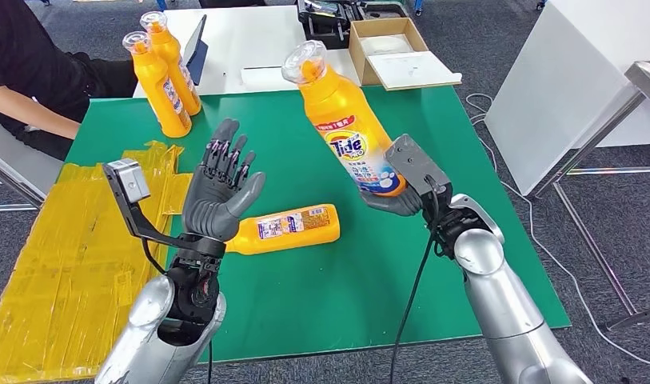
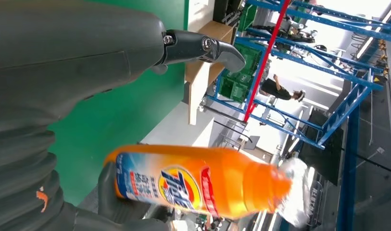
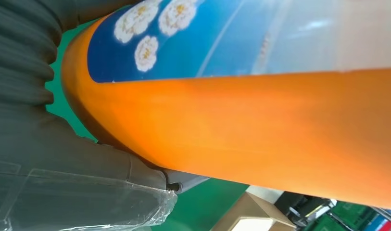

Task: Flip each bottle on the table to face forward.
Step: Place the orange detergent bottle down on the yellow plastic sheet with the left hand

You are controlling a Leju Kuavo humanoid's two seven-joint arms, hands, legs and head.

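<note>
My right hand (image 1: pixel 395 200) grips the base of an orange Tide bottle (image 1: pixel 343 124) and holds it up above the green table (image 1: pixel 465 208), tilted, its clear cap toward the far side and its front label facing me. The same bottle (image 2: pixel 198 180) crosses the left wrist view, and its orange body (image 3: pixel 260 115) looms close in the right wrist view. My left hand (image 1: pixel 221 184) is raised with its fingers spread, holding nothing. Just behind it a second orange bottle (image 1: pixel 293 226) lies on its side on the table. Two more bottles (image 1: pixel 165 76) stand upright at the far left corner.
A person in black (image 1: pixel 25 72) sits at the far left. Yellow taped sheeting (image 1: pixel 57 248) covers the table's left side. An open cardboard box (image 1: pixel 393 52) rests on the white table (image 1: pixel 241 40) beyond.
</note>
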